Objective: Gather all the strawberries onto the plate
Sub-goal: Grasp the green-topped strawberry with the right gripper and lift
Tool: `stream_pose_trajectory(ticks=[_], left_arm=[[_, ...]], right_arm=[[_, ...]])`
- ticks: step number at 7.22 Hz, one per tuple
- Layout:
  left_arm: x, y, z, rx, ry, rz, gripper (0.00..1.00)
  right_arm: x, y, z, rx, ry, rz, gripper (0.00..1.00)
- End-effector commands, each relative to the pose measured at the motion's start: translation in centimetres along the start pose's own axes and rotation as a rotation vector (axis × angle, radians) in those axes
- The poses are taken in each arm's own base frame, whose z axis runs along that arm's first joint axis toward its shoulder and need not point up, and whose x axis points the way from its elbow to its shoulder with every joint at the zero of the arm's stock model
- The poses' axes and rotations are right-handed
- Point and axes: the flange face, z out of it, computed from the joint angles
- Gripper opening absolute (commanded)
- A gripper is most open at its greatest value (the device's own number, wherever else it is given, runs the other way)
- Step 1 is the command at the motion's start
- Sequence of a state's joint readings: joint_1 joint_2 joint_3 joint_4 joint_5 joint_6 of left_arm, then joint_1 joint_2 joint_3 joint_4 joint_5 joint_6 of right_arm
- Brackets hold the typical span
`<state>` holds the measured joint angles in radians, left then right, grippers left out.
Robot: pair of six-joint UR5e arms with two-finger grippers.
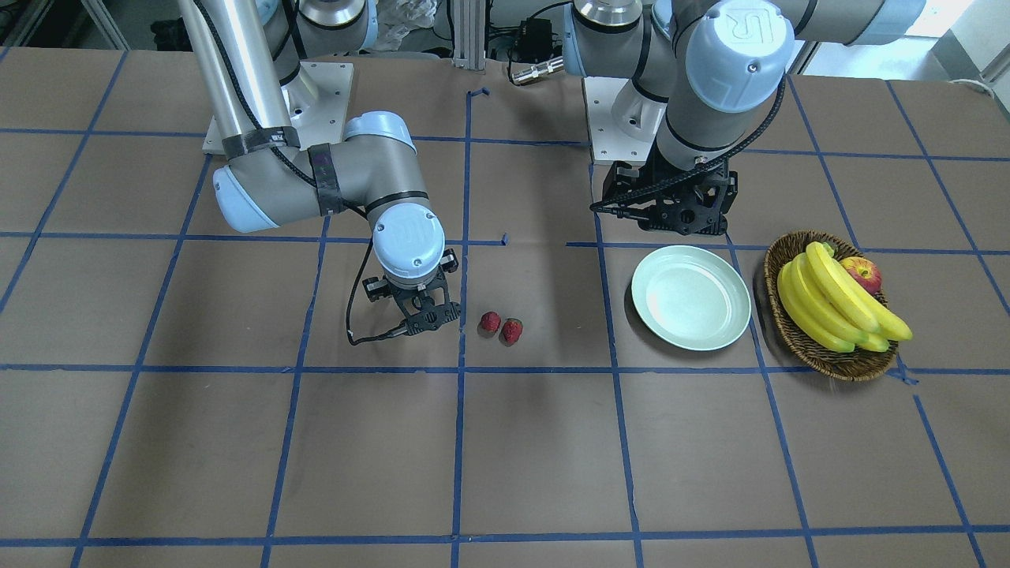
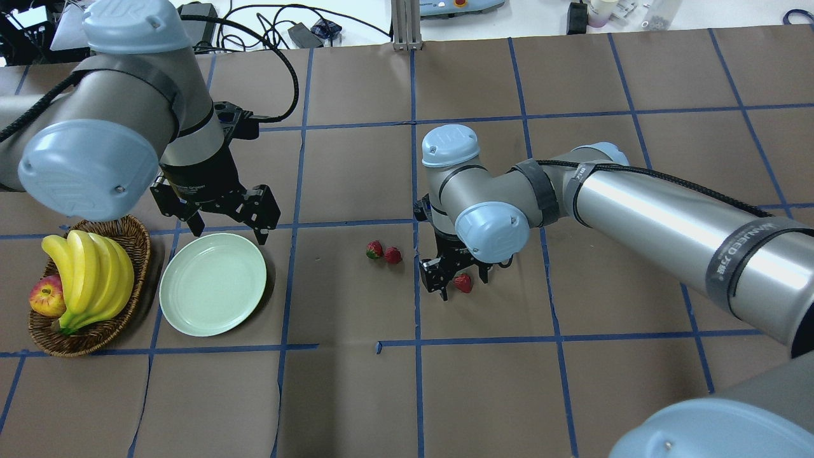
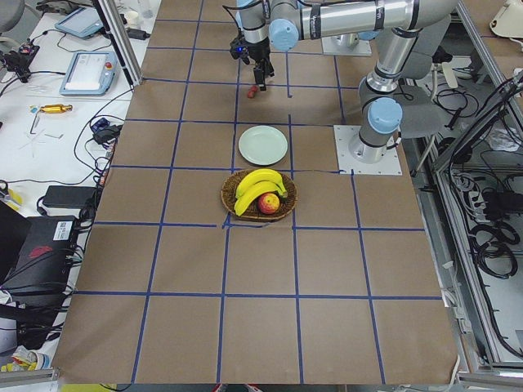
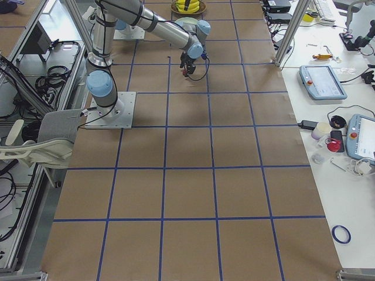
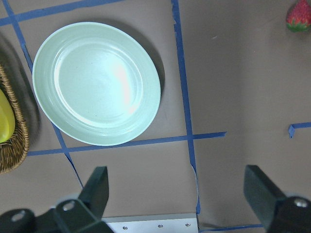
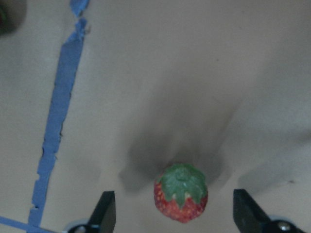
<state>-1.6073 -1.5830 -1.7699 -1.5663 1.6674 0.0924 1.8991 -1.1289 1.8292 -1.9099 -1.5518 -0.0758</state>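
Plate (image 5: 96, 83) at 10 o'clock on the tabletop (image 5: 233, 77), with blue tape (image 5: 182, 82) running past. Basket (image 5: 12, 145) with a banana (image 5: 4, 121) at 9, just beside the plate. Strawberry (image 5: 299, 17) at 1, well apart. Fingers (image 5: 95, 191) at 7 and 5, spread wide.

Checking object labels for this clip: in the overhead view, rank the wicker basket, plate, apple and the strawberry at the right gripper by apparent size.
1. wicker basket, only marginally bigger than the plate
2. plate
3. apple, partly hidden by the bananas
4. strawberry, clearly smallest
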Motion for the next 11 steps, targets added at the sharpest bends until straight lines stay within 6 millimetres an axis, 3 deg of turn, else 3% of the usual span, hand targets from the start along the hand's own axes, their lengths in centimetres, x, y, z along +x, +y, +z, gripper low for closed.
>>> stream_pose_trajectory(ticks=[1,3,5,8,11], left_arm=[[0.0,0.0,0.1,-0.002,0.0,0.002,1.0],[0.0,0.0,0.1,-0.002,0.0,0.002,1.0],[0.0,0.0,-0.3,0.01,-0.001,0.007,1.0],[-0.3,0.1,-0.9,0.023,-0.003,0.005,1.0],[-0.3,0.1,-1.0,0.03,-0.002,-0.003,1.0]], right_arm=[[0.0,-0.1,-0.3,0.007,0.004,-0.001,0.03],[0.0,-0.1,-0.3,0.007,0.001,0.01,0.0],[0.2,-0.6,-1.9,0.037,0.022,0.003,0.0],[0.0,-1.2,-10.0,0.165,0.014,0.025,0.0],[-1.6,-1.6,-12.4,0.215,-0.047,0.042,0.0]])
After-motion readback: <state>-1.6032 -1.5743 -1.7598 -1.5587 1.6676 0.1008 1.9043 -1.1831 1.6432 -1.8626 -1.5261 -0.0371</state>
